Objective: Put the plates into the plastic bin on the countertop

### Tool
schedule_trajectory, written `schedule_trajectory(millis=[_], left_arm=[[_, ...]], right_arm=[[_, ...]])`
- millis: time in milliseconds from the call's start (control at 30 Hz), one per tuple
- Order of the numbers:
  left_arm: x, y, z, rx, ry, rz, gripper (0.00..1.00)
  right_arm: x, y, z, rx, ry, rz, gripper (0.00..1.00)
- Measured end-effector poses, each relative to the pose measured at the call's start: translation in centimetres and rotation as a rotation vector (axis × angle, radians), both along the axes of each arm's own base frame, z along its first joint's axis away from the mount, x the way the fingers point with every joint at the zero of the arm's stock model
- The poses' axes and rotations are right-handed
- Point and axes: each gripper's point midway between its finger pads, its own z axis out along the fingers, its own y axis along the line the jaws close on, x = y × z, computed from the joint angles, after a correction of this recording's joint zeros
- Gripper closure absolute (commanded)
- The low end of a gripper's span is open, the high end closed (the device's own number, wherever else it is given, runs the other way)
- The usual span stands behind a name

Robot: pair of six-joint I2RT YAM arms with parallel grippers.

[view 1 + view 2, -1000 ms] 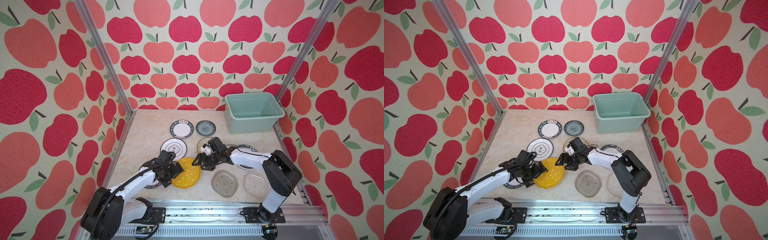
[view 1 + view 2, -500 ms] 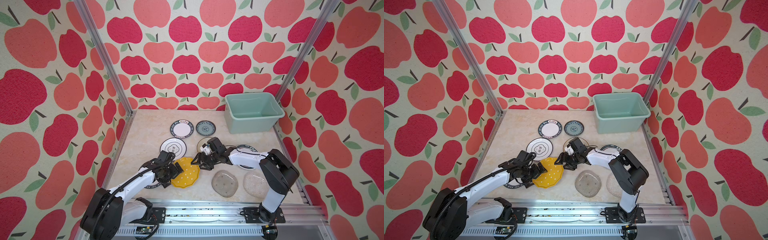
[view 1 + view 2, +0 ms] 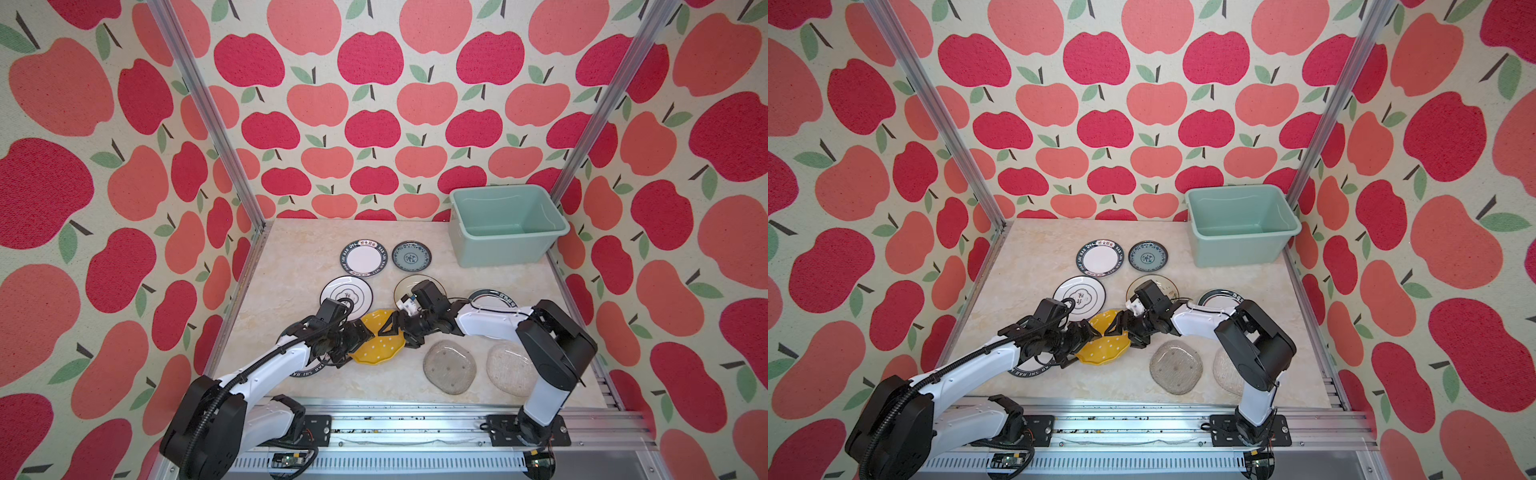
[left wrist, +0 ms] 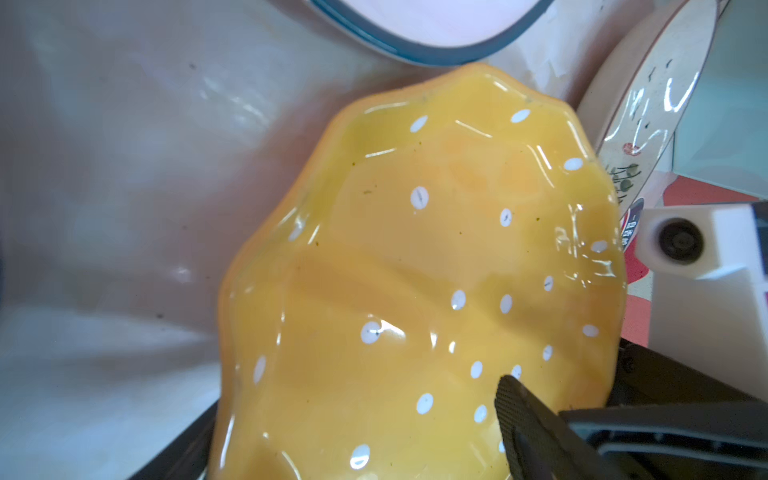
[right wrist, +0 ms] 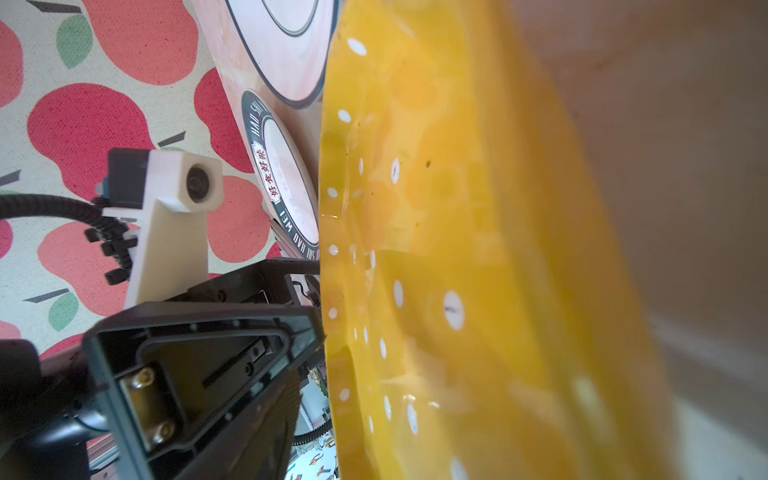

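A yellow scalloped plate with white dots [image 3: 380, 345] [image 3: 1106, 347] is tilted up off the countertop [image 3: 291, 270] near the front. My left gripper [image 3: 356, 343] [image 4: 353, 415] is open at its left rim, one finger over the plate and one below. My right gripper [image 3: 401, 334] meets the opposite rim, fingers apart, one across the plate's top. In the right wrist view the yellow plate [image 5: 457, 249] fills much of the picture, and black jaws show at the lower left. The mint-green plastic bin [image 3: 498, 249] stands empty at the back right.
Other plates lie flat: lettered-rim [image 3: 363, 258], blue patterned [image 3: 411, 256], banded white [image 3: 346, 293], cream [image 3: 405, 284] under my right wrist, lettered ones under the right arm [image 3: 494, 296] and left arm [image 3: 309, 370]. Two glass plates [image 3: 449, 365] [image 3: 509, 368] sit at the front right.
My left jaws have narrowed a little around the yellow plate's rim. Both arms have hardly shifted, and the plate has tilted and shifted a little to the back and right.
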Motion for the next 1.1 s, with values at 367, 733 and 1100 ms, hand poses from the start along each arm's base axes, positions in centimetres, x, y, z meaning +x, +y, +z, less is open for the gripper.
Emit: schedule_trajectory(millis=[367,733,1100], left_arm=[[-0.2,-0.1,1.0,-0.024,-0.04,-0.002,0.09],[-0.9,-0.3,2.3,-0.056,-0.068,-0.018,0.09],[-0.3,1.8,11.7,-0.064,-0.301,0.062,0.05]], right_arm=[[-0.6,-1.3,-0.3,-0.063,0.019,-0.021,0.54],[0.0,-2.7,2.3,-0.113,-0.089,-0.041,0.83],[0.4,-6.2,6.6,-0.268,-0.229,0.007,0.93]])
